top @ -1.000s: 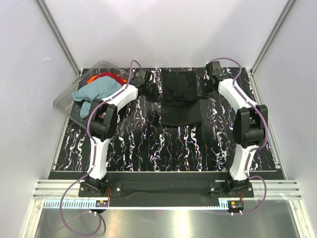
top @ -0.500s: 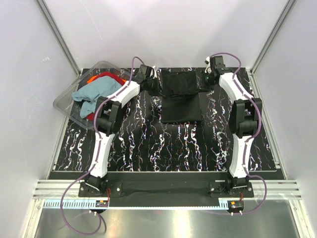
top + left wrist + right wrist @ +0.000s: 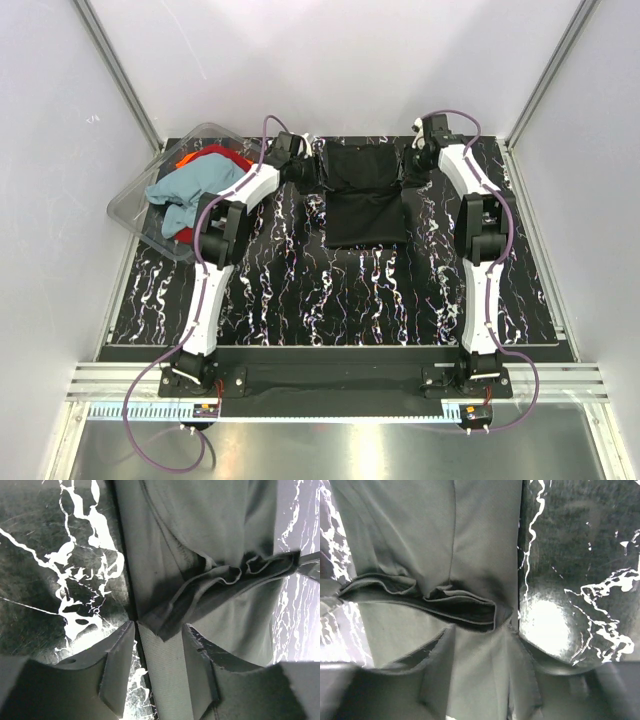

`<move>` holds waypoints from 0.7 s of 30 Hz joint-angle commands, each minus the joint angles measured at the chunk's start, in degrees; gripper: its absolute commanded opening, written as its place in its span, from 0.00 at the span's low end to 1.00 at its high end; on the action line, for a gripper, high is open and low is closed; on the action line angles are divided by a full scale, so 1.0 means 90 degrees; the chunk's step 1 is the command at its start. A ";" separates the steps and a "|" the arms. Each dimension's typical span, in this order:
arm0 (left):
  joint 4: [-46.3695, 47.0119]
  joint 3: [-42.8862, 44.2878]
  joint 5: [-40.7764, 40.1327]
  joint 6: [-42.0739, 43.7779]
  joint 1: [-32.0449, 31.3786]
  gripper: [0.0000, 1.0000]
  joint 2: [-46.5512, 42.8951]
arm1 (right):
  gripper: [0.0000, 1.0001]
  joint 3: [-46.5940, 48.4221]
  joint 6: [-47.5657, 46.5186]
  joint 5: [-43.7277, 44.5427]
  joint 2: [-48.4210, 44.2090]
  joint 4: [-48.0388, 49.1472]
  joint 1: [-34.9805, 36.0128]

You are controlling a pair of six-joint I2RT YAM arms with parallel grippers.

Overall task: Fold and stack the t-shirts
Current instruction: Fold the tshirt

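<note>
The black t-shirt (image 3: 365, 195) lies folded on the marble table at the back centre. My left gripper (image 3: 305, 172) is at its left edge and my right gripper (image 3: 412, 168) at its right edge, both low over the cloth. In the left wrist view the left gripper (image 3: 158, 627) stands open, with a folded corner of the black t-shirt (image 3: 200, 540) just past its fingertips. In the right wrist view the right gripper (image 3: 480, 626) is open over the black t-shirt (image 3: 420, 530), a bunched fold lying ahead of it. The teal-blue t-shirt (image 3: 195, 185) and the red-orange t-shirt (image 3: 215, 155) lie crumpled in the tub.
A clear plastic tub (image 3: 130, 210) sits tilted at the back left corner of the table. Grey walls and aluminium rails close in the back and both sides. Black marble tabletop (image 3: 330, 300) stretches between the shirt and the arm bases.
Both grippers moved toward the back of the table along the shirt's sides, then opened and let go of the cloth. The black shirt now lies flatter and slightly shorter.
</note>
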 commanded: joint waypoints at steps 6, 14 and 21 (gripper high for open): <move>0.0251 -0.1239 0.0062 0.0315 -0.0027 0.51 -0.1818 | 0.63 -0.1366 0.0218 0.0055 -0.1666 -0.0402 -0.0064; 0.0125 -0.2609 -0.0122 0.0355 -0.0476 0.50 -0.2562 | 0.56 -0.3437 0.0042 -0.0189 -0.2597 0.0055 -0.0074; 0.0105 -0.3605 -0.0727 0.0140 -0.0799 0.49 -0.2816 | 0.50 -0.4102 -0.0065 -0.0493 -0.2509 0.0525 -0.0074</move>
